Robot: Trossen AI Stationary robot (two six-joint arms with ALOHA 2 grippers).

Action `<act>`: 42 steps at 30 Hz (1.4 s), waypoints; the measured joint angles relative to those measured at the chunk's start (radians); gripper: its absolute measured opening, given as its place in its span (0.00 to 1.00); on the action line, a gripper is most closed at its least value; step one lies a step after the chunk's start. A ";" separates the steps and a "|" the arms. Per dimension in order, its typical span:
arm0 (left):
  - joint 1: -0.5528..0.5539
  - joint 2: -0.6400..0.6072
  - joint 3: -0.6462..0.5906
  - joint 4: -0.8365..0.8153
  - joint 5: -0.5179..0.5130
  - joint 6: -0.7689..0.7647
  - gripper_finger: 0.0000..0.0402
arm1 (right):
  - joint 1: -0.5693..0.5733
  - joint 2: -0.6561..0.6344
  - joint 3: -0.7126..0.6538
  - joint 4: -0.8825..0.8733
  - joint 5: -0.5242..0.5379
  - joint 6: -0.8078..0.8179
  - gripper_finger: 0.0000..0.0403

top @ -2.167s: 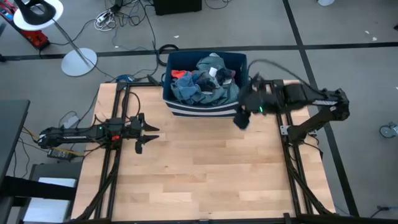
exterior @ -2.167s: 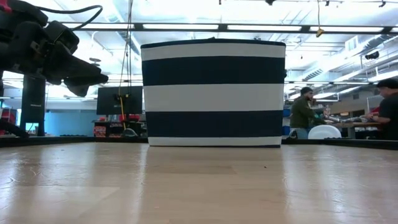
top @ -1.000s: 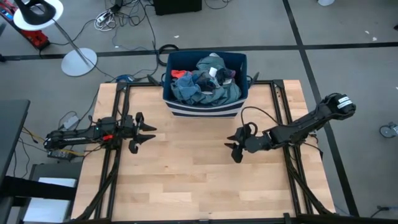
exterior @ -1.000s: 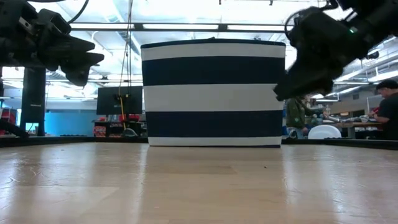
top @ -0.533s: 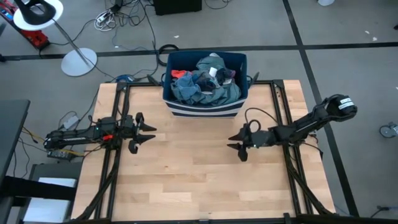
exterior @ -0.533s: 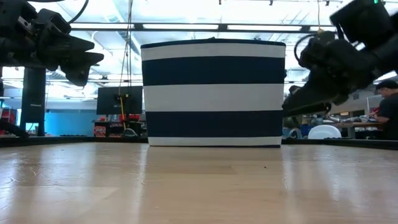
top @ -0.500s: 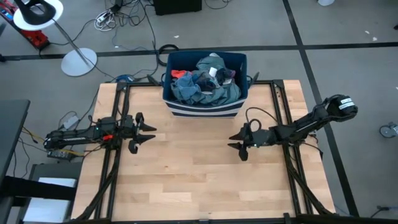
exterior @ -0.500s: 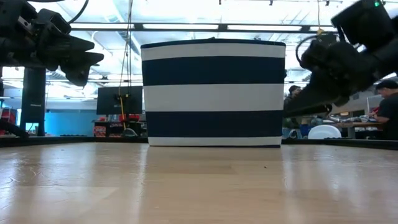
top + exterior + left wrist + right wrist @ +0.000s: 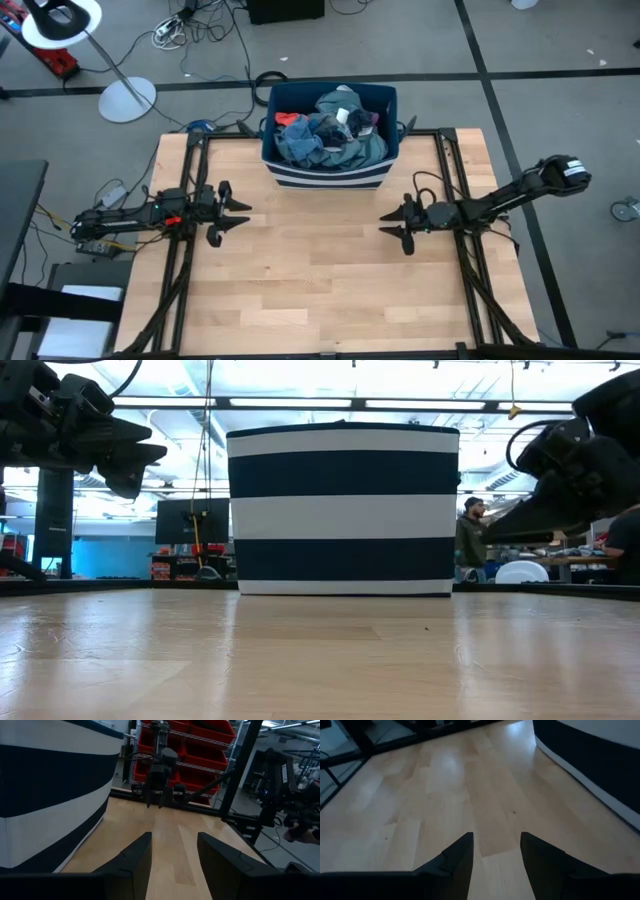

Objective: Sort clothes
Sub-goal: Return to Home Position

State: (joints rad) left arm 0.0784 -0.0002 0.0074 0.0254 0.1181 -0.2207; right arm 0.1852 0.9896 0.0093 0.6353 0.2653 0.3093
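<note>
The clothes (image 9: 330, 130), a heap of blue, teal-grey, dark and red pieces, lie inside the navy bin with white stripes (image 9: 325, 178) at the table's far middle. The bin's striped wall also shows in the low view (image 9: 343, 510). My left gripper (image 9: 232, 219) is open and empty over the table's left part, pointing toward the right. My right gripper (image 9: 394, 229) is open and empty over the table's right part, pointing toward the left. Both hang clear of the table top and clear of the bin.
The bare wooden table top (image 9: 320, 270) lies between the two grippers and on toward the near edge. Black rails (image 9: 470, 260) run along the left and right sides. People (image 9: 470, 540) stand in the room beyond the table.
My right gripper has come down and toward the table's near edge, low over the table, staying open and empty. The bin and the clothes have kept still.
</note>
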 joint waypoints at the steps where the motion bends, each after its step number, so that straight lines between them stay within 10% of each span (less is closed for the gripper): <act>1: 0.000 0.000 0.000 0.000 0.000 0.000 0.41 | 0.000 -0.010 0.000 -0.009 0.000 -0.011 0.41; 42: 0.000 0.000 0.000 -0.001 -0.001 0.042 0.41 | -0.008 -0.563 0.019 -0.653 -0.105 -0.017 0.41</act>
State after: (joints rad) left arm 0.0784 -0.0002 0.0074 0.0246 0.1176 -0.1784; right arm 0.1777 0.4263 0.0284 -0.0174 0.1603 0.2927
